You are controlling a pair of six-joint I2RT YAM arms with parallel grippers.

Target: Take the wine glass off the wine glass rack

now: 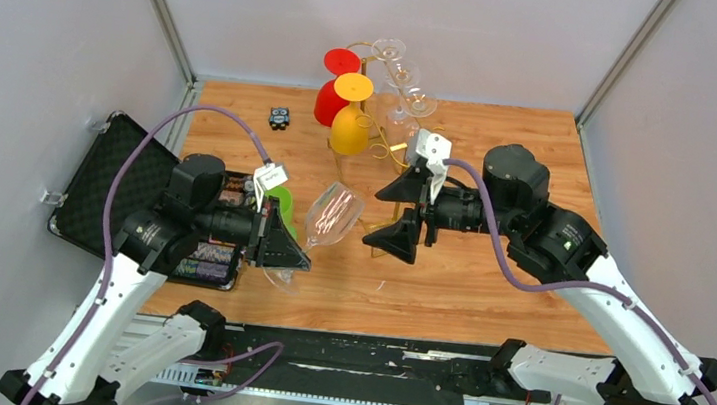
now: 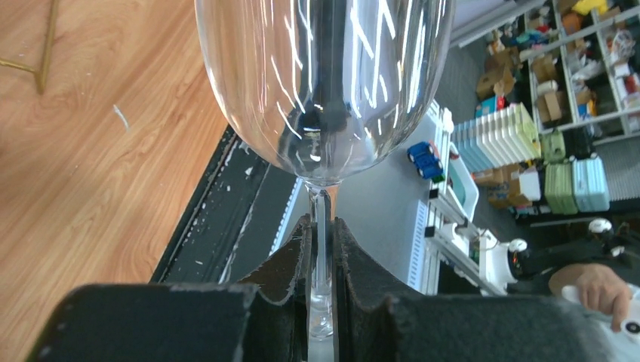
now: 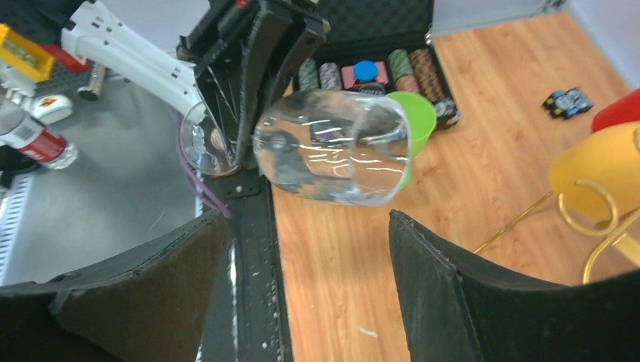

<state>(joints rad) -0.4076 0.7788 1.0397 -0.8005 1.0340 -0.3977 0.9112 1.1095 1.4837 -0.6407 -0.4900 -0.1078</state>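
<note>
Pinching the thin stem of the clear wine glass [image 2: 324, 90], the left gripper [image 2: 323, 235] grips likely brittle, slick glass; the right gripper [image 3: 306, 220] stands released.

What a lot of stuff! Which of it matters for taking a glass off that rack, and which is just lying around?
Job in hand: gold wire rack; clear wine glass, its stem clamped in the left jaws.

Just lying about: poker chip case; green cup; toy car. The red glass and yellow glass hang on the rack.
</note>
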